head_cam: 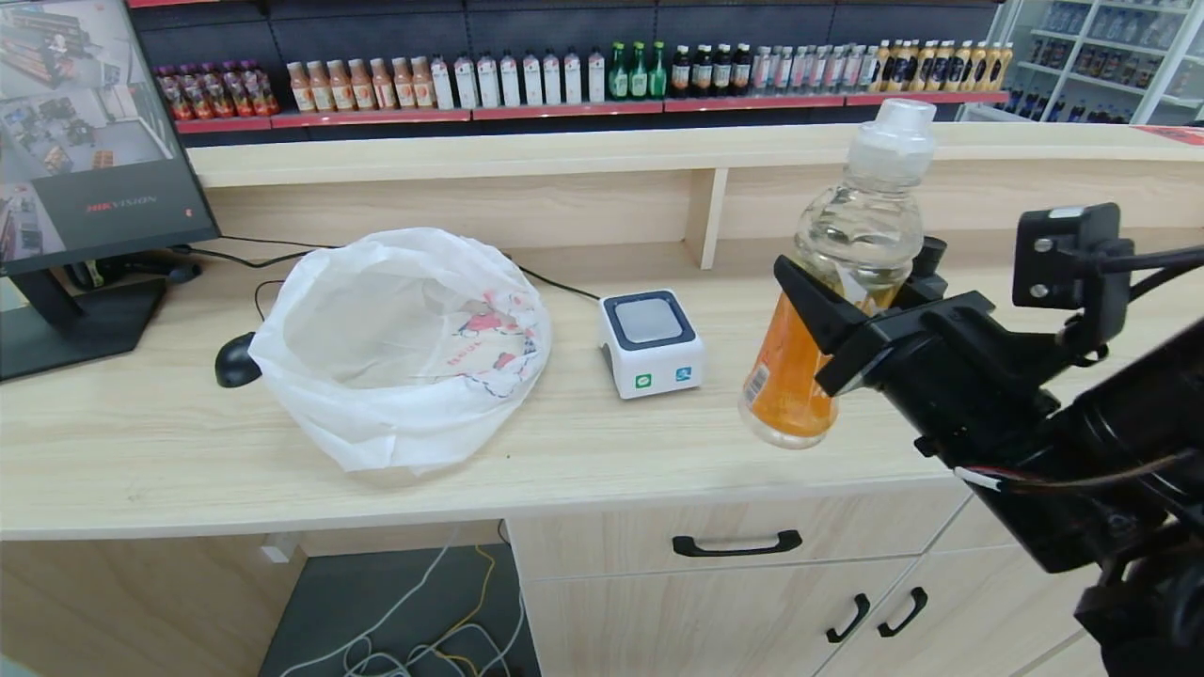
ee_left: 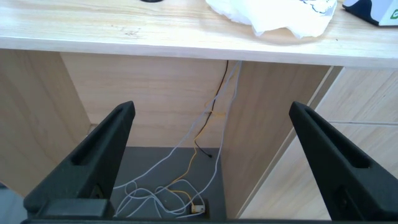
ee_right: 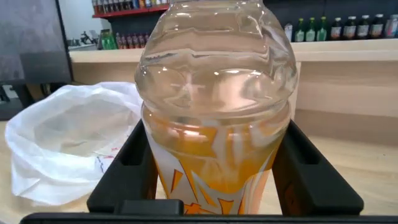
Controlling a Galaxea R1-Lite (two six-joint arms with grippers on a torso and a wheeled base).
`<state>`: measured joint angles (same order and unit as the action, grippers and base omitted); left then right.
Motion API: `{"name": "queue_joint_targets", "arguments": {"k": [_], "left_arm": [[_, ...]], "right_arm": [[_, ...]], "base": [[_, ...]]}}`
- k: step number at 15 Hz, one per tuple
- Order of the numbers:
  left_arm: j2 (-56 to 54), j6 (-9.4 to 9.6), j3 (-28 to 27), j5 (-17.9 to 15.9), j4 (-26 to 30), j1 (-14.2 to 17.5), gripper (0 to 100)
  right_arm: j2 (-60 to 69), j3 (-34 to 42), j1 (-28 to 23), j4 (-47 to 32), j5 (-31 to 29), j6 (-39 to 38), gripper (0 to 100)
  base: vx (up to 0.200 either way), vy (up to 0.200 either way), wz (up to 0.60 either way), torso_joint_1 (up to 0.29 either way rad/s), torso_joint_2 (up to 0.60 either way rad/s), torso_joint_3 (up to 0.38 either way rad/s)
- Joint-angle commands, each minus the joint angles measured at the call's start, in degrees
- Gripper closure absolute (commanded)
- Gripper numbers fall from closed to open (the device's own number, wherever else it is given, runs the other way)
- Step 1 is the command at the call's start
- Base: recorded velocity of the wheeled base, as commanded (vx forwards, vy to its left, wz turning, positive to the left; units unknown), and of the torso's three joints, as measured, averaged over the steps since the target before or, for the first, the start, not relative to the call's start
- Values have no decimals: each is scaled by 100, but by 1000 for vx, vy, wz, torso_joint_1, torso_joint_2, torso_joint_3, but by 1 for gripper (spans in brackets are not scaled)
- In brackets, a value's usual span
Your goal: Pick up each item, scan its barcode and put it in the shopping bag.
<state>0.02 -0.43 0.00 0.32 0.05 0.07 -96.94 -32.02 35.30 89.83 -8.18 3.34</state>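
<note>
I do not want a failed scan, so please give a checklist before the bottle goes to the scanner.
1. Bottle held in right gripper: ok, gripped on both sides.
2. Scanner window uncovered: ok.
3. Barcode facing scanner: not ok, it sits low on the bottle's side, right of the scanner.
4. Shopping bag open: ok.
5. Left gripper clear: ok, open, in front of the counter.

Mouse point(head_cam: 232, 363) partly behind shopping bag point(head_cam: 315, 381)
</note>
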Motion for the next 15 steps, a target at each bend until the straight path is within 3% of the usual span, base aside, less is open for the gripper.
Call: {"name": "queue_joint_targets", "arguments": {"k": [1,4,8,15], "left_arm": [[-2,-1,0,3,-5,1,0],[-2,-1,0,3,-5,1,0],[-2,43,0,3,4,1,0],[-2,25,0,3,4,1,0]], "right_arm": [[-466,-471,-199,17,1,35,100],[-651,-1113,-621,17,1,272,100],[-607,-1148,-1052,17,431,176,100],[-493,-1122,-1061,17,449,9,100]], "base": [[0,0,0,0,0,0],[0,0,0,0,0,0],[0,0,0,0,0,0],[0,0,0,0,0,0]]}}
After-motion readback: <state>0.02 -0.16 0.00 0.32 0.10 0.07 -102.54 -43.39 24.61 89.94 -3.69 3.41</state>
